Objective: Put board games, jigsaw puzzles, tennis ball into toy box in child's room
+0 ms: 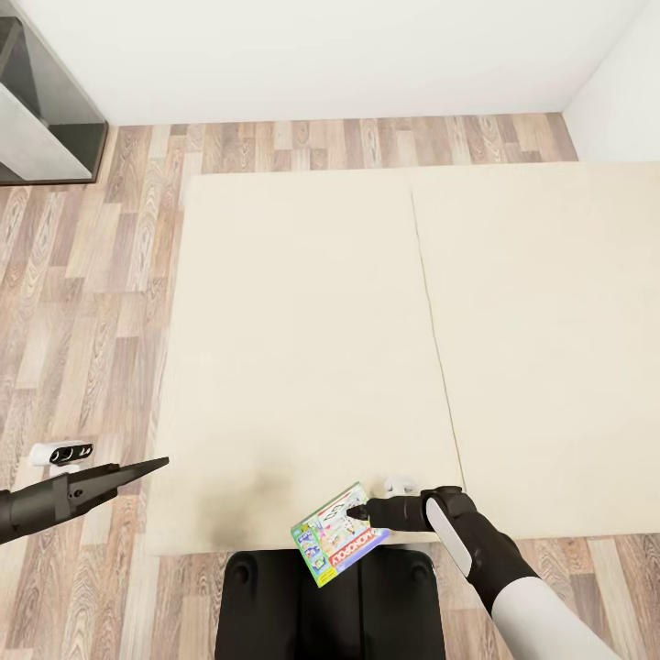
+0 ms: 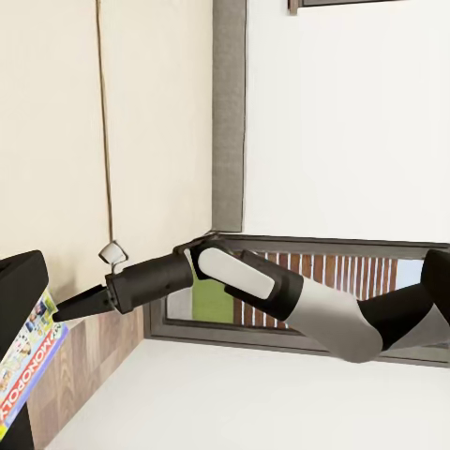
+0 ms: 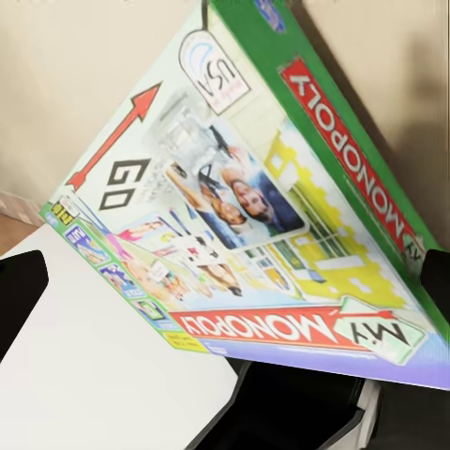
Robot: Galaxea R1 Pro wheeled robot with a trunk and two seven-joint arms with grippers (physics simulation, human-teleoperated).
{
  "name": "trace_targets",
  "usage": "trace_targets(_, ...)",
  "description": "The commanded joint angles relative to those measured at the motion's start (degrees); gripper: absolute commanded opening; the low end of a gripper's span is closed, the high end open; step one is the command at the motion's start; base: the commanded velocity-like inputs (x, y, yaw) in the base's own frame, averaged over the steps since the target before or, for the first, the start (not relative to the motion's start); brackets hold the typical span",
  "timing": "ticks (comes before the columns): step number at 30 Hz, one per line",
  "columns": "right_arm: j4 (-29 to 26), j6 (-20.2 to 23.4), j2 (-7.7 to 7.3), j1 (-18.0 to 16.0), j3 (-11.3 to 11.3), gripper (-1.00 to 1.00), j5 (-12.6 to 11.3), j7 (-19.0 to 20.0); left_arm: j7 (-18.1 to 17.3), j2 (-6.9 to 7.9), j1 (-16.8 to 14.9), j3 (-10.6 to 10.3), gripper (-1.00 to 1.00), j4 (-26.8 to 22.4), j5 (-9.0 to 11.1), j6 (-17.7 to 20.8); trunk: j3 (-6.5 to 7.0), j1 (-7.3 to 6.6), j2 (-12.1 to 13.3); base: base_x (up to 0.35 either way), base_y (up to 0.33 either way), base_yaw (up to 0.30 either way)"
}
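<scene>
Head view: large low bed with plain beige cover [image 1: 367,321], a seam running down the cover toward the near edge, wood plank floor [image 1: 82,302] around it, white walls behind. Dark grey and light grey furniture corner [image 1: 41,119] at the far left.

Right arm, white and dark grey, reaches in from the lower right. Right end effector [image 1: 359,510] is clenched on one edge of the flat green-edged "My Monopoly" board game box [image 1: 335,534]. The box sits tilted at the near edge of the bed, over the robot's black base [image 1: 330,600], just past the beige cover's edge. Whether it touches the cover cannot be told. The right wrist view shows the cover print close up [image 3: 244,216]: red Monopoly banner, "GO" with red arrow, green side panel, held at a slant above white and black robot bodywork.

Left end effector [image 1: 151,467] hangs over the floor at the bed's near left corner, well apart from the box, its dark fingers wide apart, grasping nothing.

Left wrist view: the right arm [image 2: 244,281] stretched across, fingertip on the box edge [image 2: 23,361], grey bed frame [image 2: 228,112] and white wall beyond.
</scene>
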Motion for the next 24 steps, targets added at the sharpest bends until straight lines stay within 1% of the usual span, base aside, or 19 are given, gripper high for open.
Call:
trace_targets(1,-0.1,0.2,-0.05,0.0,0.1,1.0,0.1,0.1,-0.2,0.02,0.0,0.0,1.0,0.0,0.0,0.6,-0.06,0.03,-0.1,0.0,0.0,0.0)
trace_targets(9,-0.1,0.2,-0.05,0.0,0.1,1.0,0.1,-0.1,-0.2,0.02,0.0,0.0,1.0,0.0,0.0,0.6,-0.06,0.03,-0.1,0.0,0.0,0.005)
trace_targets(17,-0.1,0.2,-0.05,0.0,0.1,1.0,0.1,-0.1,-0.2,0.02,0.0,0.0,1.0,0.0,0.0,0.6,-0.15,0.03,-0.1,0.0,0.0,0.097)
trace_targets(24,-0.1,0.2,-0.05,0.0,0.1,1.0,0.1,-0.1,-0.2,0.02,0.0,0.0,1.0,0.0,0.0,0.6,-0.17,0.03,-0.1,0.0,0.0,0.021)
